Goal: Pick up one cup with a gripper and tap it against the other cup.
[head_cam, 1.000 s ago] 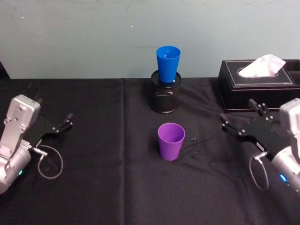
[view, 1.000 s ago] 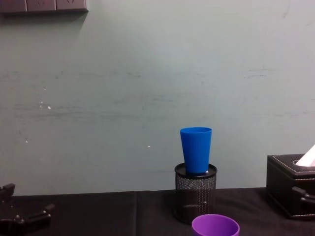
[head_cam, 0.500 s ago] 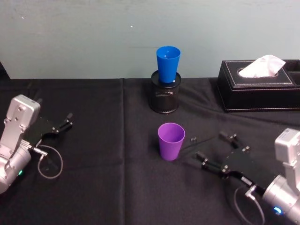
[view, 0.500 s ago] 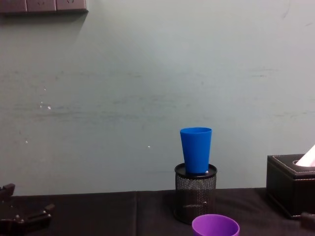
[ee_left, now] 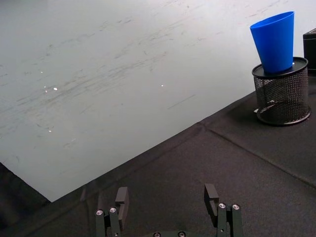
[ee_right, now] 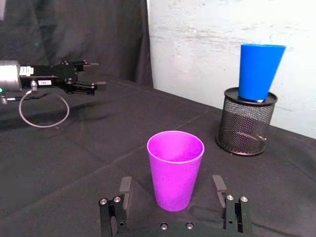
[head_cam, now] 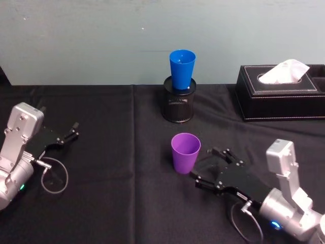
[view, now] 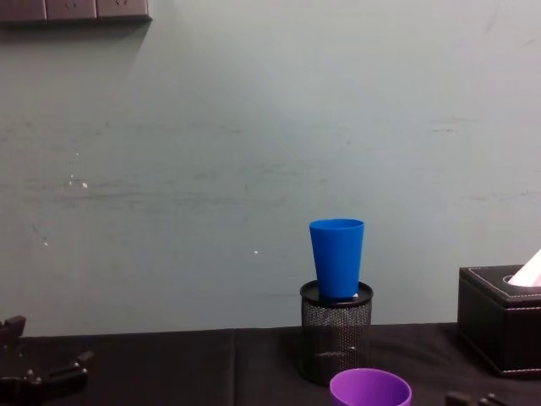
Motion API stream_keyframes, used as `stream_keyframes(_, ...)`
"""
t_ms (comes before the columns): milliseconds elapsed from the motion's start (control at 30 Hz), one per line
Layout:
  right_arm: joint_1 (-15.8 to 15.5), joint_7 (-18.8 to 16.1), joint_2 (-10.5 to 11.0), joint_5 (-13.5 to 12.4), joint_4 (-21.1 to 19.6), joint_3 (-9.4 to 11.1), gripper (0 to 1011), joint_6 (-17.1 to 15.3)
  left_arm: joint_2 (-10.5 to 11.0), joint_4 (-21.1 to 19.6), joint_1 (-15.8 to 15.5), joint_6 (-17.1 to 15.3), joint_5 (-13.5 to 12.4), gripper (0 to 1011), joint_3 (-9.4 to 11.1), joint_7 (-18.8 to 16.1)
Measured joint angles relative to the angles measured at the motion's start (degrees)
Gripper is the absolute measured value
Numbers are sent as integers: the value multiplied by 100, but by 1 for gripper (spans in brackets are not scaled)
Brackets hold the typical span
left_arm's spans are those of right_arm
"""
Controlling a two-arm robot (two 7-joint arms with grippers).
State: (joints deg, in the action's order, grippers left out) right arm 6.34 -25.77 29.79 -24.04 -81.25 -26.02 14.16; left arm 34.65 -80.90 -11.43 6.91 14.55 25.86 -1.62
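From the head, the purple cup point(head_cam: 185, 152) stands upright on the black cloth point(head_cam: 122, 203), near the middle of the table. The right gripper point(head_cam: 203, 165) lies low just right of it, fingers spread wide and holding nothing, tips beside the cup's lower wall. I cannot tell whether they touch. The blue cup point(head_cam: 182, 68) sits farther back, upright on top of a black mesh pen holder point(head_cam: 178, 105) that raises it off the cloth. A black tissue box point(head_cam: 279, 96) stands far right, well apart. The left gripper point(head_cam: 70, 133) rests at the left edge – open, empty.

The left wrist view shows the left gripper's point(ee_left: 166, 200) two fingers apart over bare cloth, with the blue cup point(ee_left: 274, 42) and pen holder point(ee_left: 282, 94) well beyond.

The right wrist view has the purple cup point(ee_right: 175, 168) centred between the spread fingers point(ee_right: 124, 190), a gap on each side. Beyond it stand the pen holder point(ee_right: 246, 123) and blue cup point(ee_right: 259, 71), and farther off lies the left gripper point(ee_right: 98, 74) – with a cable loop point(ee_right: 43, 108) beside it.

From the chest, the purple cup's rim point(view: 370, 391) sits directly in front of the pen holder point(view: 336, 334). The blue cup point(view: 336, 258) rises above it against the wall point(view: 211, 169), with the tissue box point(view: 499, 317) to the right.
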Motion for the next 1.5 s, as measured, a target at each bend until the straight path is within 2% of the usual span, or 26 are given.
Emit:
stream_keyframes(267,345,-38,-345,212,397,-60,1000,-112,0,0,0,0,0,1000,0,0)
stream_keyframes(900,866,-155,-938,508,1055,-51,1000,-261,0,0,0,0,0,1000,0,0)
stream_keyframes(1200,961,-181,-1113,598,1186,34,1000,-276,0,0,-1,0,0,1000,0,0)
stream_keyframes(1500,962,-192,-1147,636,1191,57,1000,-298,0,0,0,0,0,1000,0,0)
